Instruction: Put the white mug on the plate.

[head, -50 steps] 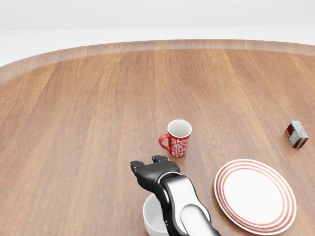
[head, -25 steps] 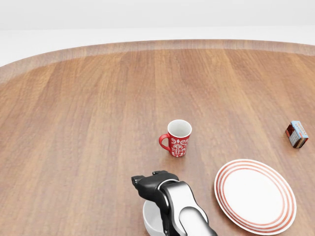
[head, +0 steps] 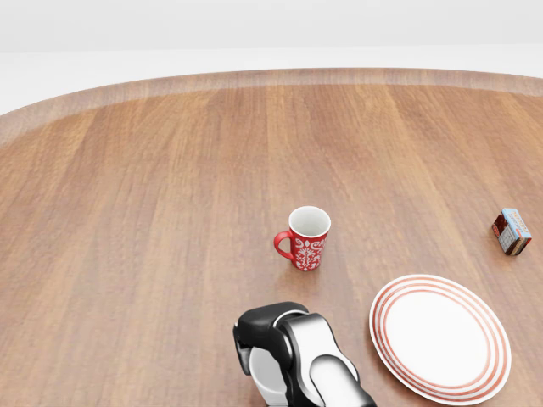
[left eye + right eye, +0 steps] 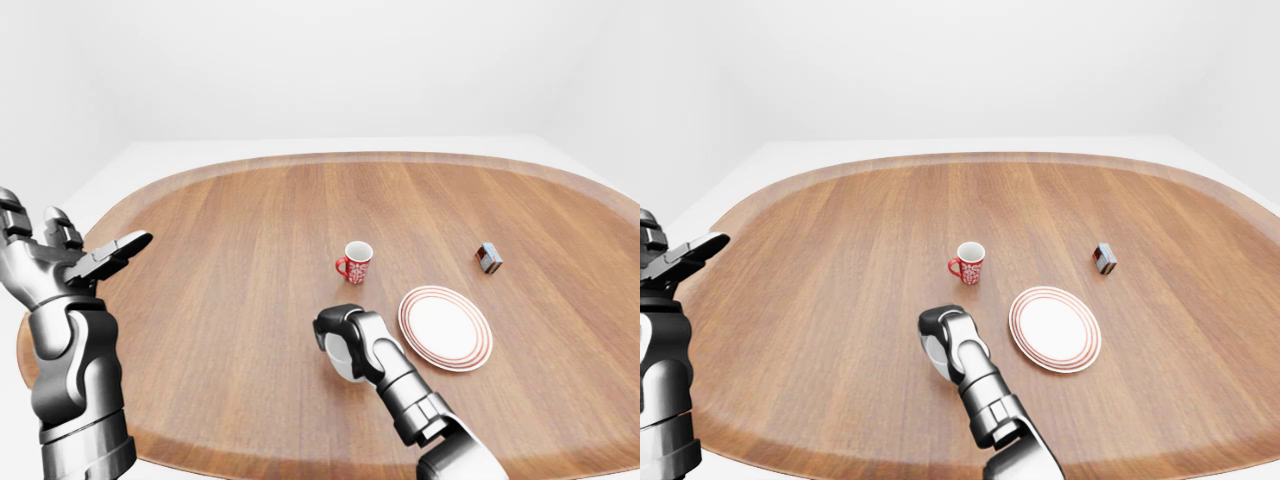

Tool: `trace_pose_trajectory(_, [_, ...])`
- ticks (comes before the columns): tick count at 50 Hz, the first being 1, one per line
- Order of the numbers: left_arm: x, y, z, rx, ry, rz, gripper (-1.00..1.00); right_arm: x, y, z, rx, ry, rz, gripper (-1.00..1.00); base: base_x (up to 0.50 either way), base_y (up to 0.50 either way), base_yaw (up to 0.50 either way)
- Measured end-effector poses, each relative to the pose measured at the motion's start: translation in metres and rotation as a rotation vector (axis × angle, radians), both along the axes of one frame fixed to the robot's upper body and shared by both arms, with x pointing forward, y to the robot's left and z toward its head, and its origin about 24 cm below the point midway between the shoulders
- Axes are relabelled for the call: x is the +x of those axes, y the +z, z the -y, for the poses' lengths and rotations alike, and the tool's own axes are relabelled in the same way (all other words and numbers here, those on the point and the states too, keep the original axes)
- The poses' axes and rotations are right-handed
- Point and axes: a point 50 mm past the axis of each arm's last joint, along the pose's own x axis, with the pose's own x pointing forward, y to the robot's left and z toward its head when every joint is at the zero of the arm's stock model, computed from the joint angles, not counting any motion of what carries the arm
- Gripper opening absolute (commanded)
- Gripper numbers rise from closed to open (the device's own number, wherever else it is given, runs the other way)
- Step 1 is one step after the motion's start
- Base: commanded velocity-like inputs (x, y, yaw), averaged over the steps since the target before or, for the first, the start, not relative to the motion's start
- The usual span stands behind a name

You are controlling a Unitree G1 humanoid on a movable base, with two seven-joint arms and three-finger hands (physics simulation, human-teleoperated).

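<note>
The white mug (image 3: 265,379) stands on the wooden table at the bottom middle of the head view, mostly hidden under my right hand. My right hand (image 3: 259,329) has its fingers curled over the mug's rim and closed round it. The white plate with red rings (image 3: 439,337) lies just right of the mug, apart from it. My left hand (image 4: 62,260) is open and raised at the far left of the left-eye view, away from everything.
A red patterned mug (image 3: 307,239) stands upright above my right hand and up-left of the plate. A small box (image 3: 512,231) lies at the right edge. The oval table's rim (image 4: 330,158) curves along the top.
My right hand's fingers have curled down from an open spread over the white mug and closed round it. The red mug, plate and box have not moved.
</note>
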Motion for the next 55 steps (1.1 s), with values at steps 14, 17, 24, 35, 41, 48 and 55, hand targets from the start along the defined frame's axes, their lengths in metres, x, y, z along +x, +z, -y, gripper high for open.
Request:
trace_pose_trajectory(14, [-0.001,0.001,0.001,0.001,0.000,0.003,1.00,0.018,0.020,0.009,-0.028,-0.021,0.079,-1.00,0.00,0.00,0.00])
trace_pose_trajectory(17, [0.000,0.001,0.001,0.001,0.000,0.003,1.00,0.026,0.029,0.015,-0.026,-0.039,0.110,-1.00,0.00,0.00,0.00])
trace_pose_trajectory(24, [0.000,0.001,0.001,0.001,0.000,0.003,1.00,0.050,0.058,0.039,-0.004,-0.109,0.184,-1.00,0.00,0.00,0.00])
trace_pose_trajectory(35, [0.000,0.001,0.001,0.002,0.000,0.003,1.00,0.085,0.094,0.098,0.053,-0.271,0.195,-1.00,0.00,0.00,0.00])
trace_pose_trajectory(41, [0.000,0.000,0.001,0.002,0.000,0.001,1.00,0.098,0.114,0.135,0.077,-0.374,0.185,-1.00,0.00,0.00,0.00])
trace_pose_trajectory(48, [0.000,0.001,0.000,0.002,0.001,0.002,1.00,0.104,0.130,0.175,0.118,-0.498,0.199,-1.00,0.00,0.00,0.00])
trace_pose_trajectory(55, [0.000,0.001,0.001,0.002,0.002,0.003,1.00,0.102,0.133,0.206,0.169,-0.612,0.232,-1.00,0.00,0.00,0.00])
